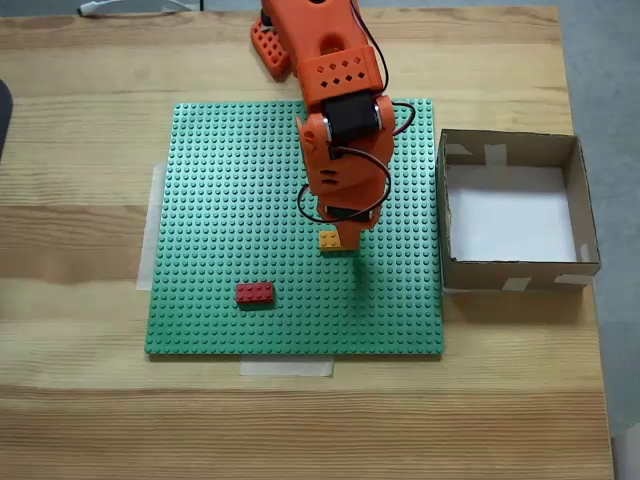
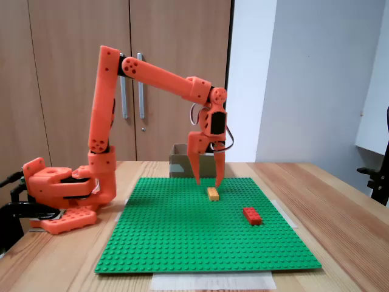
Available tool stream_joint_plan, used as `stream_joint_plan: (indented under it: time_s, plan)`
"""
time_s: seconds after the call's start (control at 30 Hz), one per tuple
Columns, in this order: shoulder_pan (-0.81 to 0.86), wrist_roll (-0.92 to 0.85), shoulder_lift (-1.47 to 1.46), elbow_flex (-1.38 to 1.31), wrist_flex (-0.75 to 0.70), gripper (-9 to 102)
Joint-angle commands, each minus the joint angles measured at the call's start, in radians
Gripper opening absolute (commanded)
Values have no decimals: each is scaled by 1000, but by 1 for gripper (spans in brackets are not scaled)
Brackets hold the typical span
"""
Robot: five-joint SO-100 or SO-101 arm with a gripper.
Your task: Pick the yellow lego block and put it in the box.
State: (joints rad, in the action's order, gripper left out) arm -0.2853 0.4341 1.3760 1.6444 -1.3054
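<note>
Approach step. Tool (image 2: 206, 180) hangs spread open just above the yellow lego block (image 2: 213, 193), which sits on the green baseplate (image 2: 182, 243); not yet gripped. Next: lower, straddle block, close. Box (image 1: 515, 215) stands on the tabletop (image 1: 80, 400) beside the baseplate edge, unobstructed. Red brick (image 1: 254, 293) lies apart, likely no hindrance.

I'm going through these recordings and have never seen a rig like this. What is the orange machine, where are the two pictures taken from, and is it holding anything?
It is a small orange robot arm ending in a two-finger gripper. One fixed view looks down from above; the other looks across the table from the side. A green baseplate lies on the wooden table, carrying a yellow lego block and a red brick. The cardboard box sits beside the baseplate. The gripper hangs open just above the yellow block, holding nothing.
</note>
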Motion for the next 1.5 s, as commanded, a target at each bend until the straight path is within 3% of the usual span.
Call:
stream_joint_plan:
  time_s: [0.0, 1.47]
  plan:
    - [9, 8, 67, 2, 12, 19]
    - [48, 8, 114, 138, 34, 12]
